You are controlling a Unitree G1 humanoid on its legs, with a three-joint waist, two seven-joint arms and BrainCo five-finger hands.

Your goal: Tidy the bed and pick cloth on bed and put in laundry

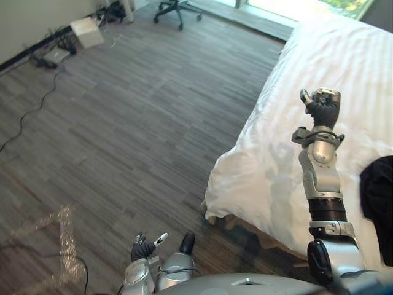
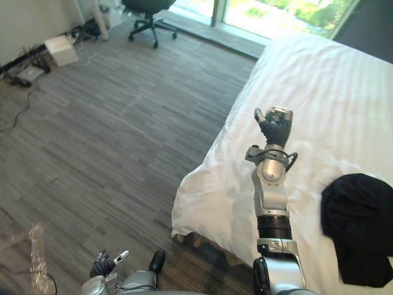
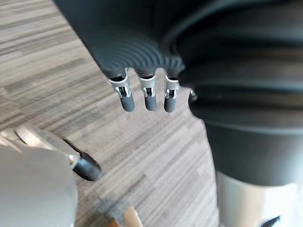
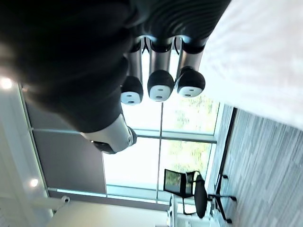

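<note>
Along the far left wall, a white box (image 1: 86,32) sat on the wooden floor (image 1: 141,123) among trailing cables, with an office chair (image 1: 175,9) farther along by the window. Low in the near foreground, the left hand (image 1: 146,247) hung over bare floor; its wrist view showed its fingers (image 3: 150,97) loosely straight with the thumb apart, holding nothing. To the right stood the bed (image 1: 331,67) under a white striped cover, its near corner drooping toward the floor. Above that cover the right hand (image 1: 323,109) was raised on an upright forearm. Its wrist view looked past the fingers (image 4: 160,85), curled in with their tips toward the camera and gripping nothing, to the tall window (image 4: 182,156) and the chair. Farthest right, a black cloth (image 2: 359,224) lay crumpled on the bed, well apart from both hands. The right eye view took in nearly the whole heap, while the left eye view caught just its edge.
</note>
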